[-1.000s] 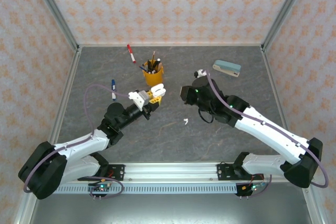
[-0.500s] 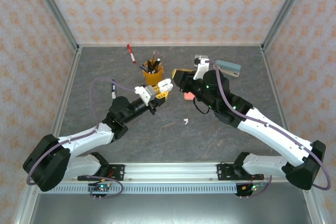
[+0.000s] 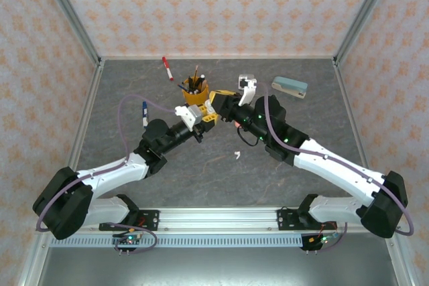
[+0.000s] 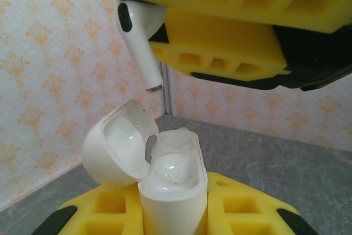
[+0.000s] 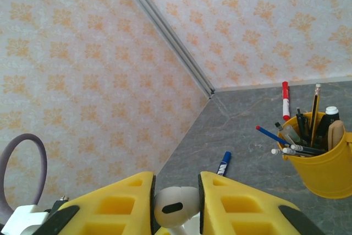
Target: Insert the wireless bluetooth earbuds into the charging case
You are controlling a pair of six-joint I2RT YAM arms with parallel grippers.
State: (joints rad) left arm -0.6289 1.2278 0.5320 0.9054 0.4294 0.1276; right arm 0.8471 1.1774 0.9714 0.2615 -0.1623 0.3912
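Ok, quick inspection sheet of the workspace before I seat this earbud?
Surface: grey tabletop, no spills seen.
Job's things: white earbud hangs stem-down above the open charging case, not yet in; small white piece, perhaps another earbud, lies on the table.
Clutter: yellow pen cup, red marker, blue marker, teal-topped box.
Grippers: left gripper jaws shut on the charging case; right gripper jaws shut on the white earbud.
Cables: purple cable loops along each arm.
Surroundings: patterned walls, metal frame posts.
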